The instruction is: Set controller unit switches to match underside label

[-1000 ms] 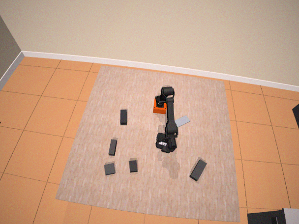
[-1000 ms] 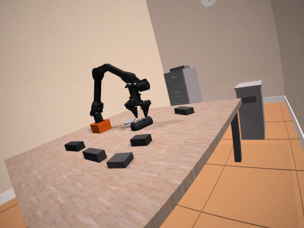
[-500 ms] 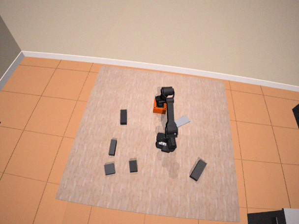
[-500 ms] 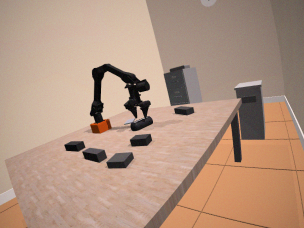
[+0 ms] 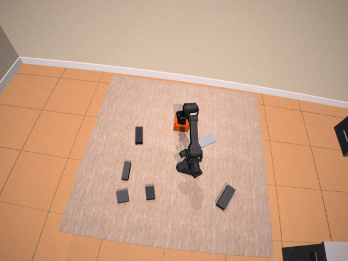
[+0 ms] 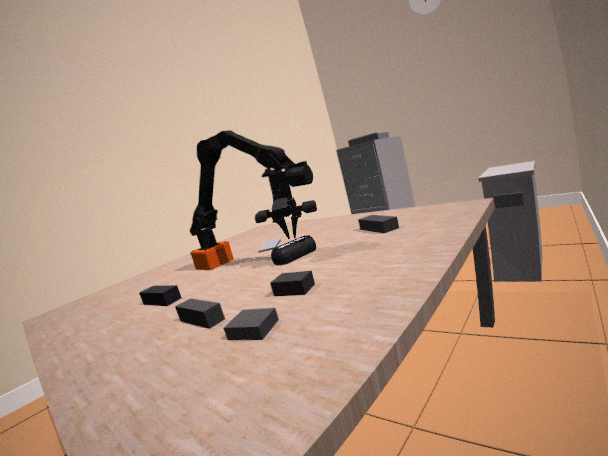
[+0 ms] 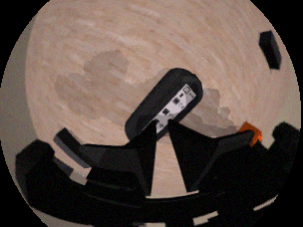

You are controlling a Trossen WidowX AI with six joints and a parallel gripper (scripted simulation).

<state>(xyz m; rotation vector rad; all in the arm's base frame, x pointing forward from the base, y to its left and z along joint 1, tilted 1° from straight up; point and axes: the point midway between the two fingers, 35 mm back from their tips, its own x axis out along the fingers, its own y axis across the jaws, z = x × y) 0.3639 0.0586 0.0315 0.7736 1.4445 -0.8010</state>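
Note:
The dark controller unit, a long body with rounded ends, lies on the bench with its underside up. Its white label faces upward. In the wrist view, square 1 is empty and squares 2 and 3 are filled; the rest are partly or wholly hidden by the fingers. The rocker switches are out of sight underneath. My gripper is nearly closed, with a narrow gap and nothing between its tips. The tips are just above the unit, which slants across the wrist view. The arm hides much of the unit in the top view.
Several dark blocks lie around: one on the far side, others opposite. A pale flat plate lies near the arm's orange base.

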